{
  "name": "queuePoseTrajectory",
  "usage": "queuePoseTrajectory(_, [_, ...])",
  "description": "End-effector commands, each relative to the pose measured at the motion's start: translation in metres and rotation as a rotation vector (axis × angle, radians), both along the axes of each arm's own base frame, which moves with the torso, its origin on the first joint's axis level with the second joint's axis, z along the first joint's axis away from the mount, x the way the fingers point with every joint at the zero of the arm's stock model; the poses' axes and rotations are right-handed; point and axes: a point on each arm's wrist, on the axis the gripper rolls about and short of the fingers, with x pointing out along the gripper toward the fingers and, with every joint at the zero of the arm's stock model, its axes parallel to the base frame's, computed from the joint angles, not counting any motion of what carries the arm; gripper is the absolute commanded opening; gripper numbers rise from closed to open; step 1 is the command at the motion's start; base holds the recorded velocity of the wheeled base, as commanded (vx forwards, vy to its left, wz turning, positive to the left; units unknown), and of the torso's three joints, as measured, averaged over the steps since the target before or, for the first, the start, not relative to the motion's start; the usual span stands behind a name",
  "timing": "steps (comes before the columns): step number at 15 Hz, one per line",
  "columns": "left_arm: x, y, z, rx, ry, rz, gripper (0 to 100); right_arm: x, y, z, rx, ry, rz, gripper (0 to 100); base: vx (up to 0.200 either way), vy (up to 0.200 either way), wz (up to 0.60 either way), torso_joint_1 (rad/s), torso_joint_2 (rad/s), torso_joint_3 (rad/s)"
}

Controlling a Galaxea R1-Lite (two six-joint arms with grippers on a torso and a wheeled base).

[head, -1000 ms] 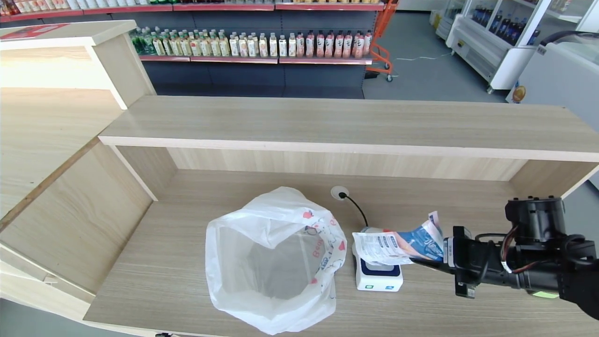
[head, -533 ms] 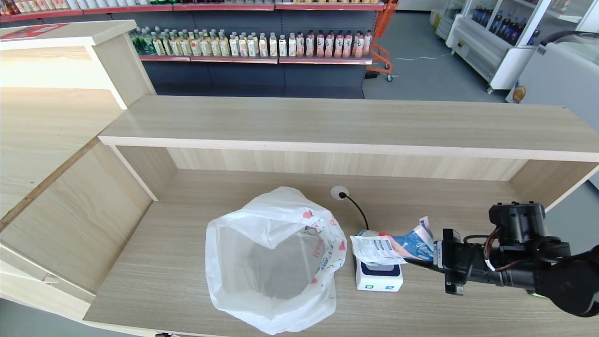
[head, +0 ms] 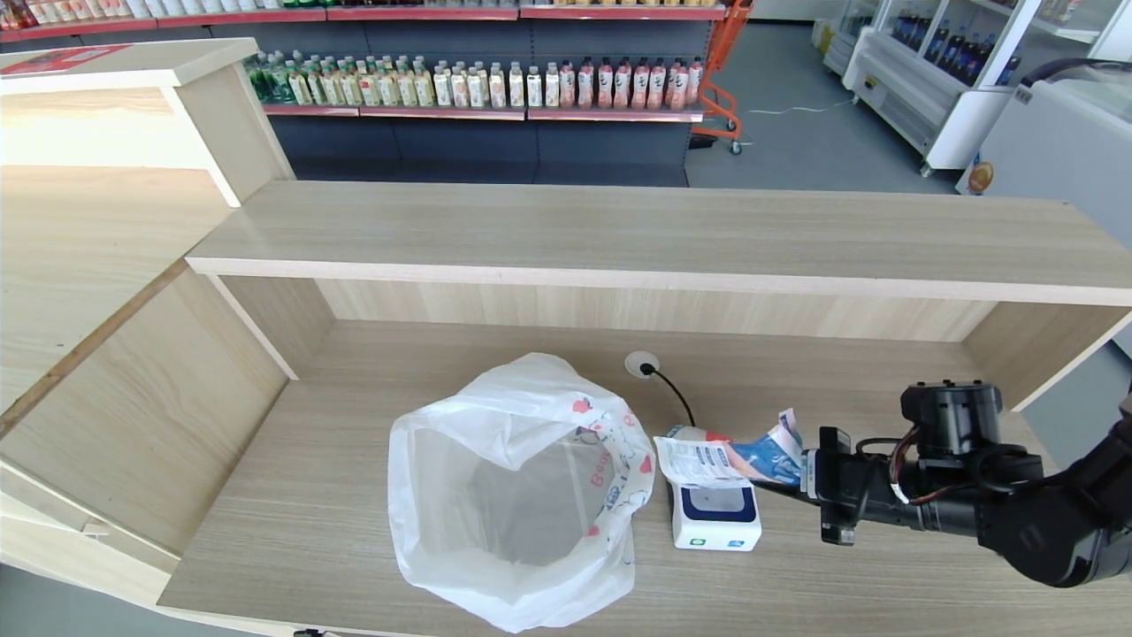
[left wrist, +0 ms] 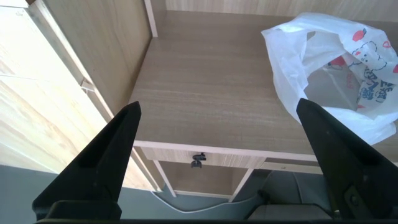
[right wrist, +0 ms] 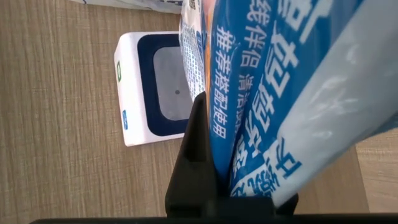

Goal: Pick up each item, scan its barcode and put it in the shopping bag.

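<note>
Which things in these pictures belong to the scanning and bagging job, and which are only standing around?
Belonging to the job:
- blue and white packet, held in the right gripper over the far end of the barcode scanner
- shopping bag, open on the counter

Only standing around:
- shelved bottles
- orange cart
- display freezers

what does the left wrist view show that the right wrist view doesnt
Left wrist view, not the right: the mouth of the white shopping bag, standing open on the counter, and the open left gripper, holding nothing. Right wrist view, not the left: the blue packet clamped in the right gripper, above the white scanner. Both: the wooden counter top and part of the bag.
</note>
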Motion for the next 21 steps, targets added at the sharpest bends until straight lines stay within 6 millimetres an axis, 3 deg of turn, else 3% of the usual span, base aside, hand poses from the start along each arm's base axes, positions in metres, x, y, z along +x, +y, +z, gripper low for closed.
queuePoseTrajectory(1, [0.000, 0.000, 0.000, 0.000, 0.000, 0.001, 100, 0.001, 0.000, -0.003, -0.001, 0.009, 0.000, 0, 0.000, 0.000, 0.00, 0.000, 0.00, 0.000])
queuePoseTrajectory(5, [0.000, 0.000, 0.000, 0.000, 0.000, 0.001, 100, 0.001, 0.000, 0.003, 0.010, -0.001, -0.005, 0, 0.000, 0.000, 0.00, 0.000, 0.00, 0.000])
queuePoseTrajectory(9, [0.000, 0.000, 0.000, 0.000, 0.000, 0.001, 100, -0.030, -0.006, 0.061, 0.246, 0.068, -0.148, 0, 0.000, 0.000, 0.00, 0.000, 0.00, 0.000])
queuePoseTrajectory(10, [0.000, 0.000, 0.000, 0.000, 0.000, 0.001, 100, -0.046, -0.006, 0.090, 0.422, 0.155, -0.215, 0, 0.000, 0.000, 0.00, 0.000, 0.00, 0.000])
queuePoseTrajectory(12, [0.000, 0.000, 0.000, 0.000, 0.000, -0.001, 100, -0.064, 0.001, 0.113, 0.594, 0.290, -0.297, 0, 0.000, 0.000, 0.00, 0.000, 0.00, 0.000])
queuePoseTrajectory(14, [0.000, 0.000, 0.000, 0.000, 0.000, 0.001, 100, -0.094, 0.011, 0.113, 0.702, 0.588, -0.447, 0, 0.000, 0.000, 0.00, 0.000, 0.00, 0.000])
queuePoseTrajectory(16, [0.000, 0.000, 0.000, 0.000, 0.000, 0.001, 100, -0.117, 0.027, 0.121, 0.810, 0.800, -0.472, 0, 0.000, 0.000, 0.00, 0.000, 0.00, 0.000])
queuePoseTrajectory(21, [0.000, 0.000, 0.000, 0.001, 0.000, -0.001, 100, -0.127, 0.039, 0.119, 0.821, 0.878, -0.480, 0, 0.000, 0.000, 0.00, 0.000, 0.00, 0.000])
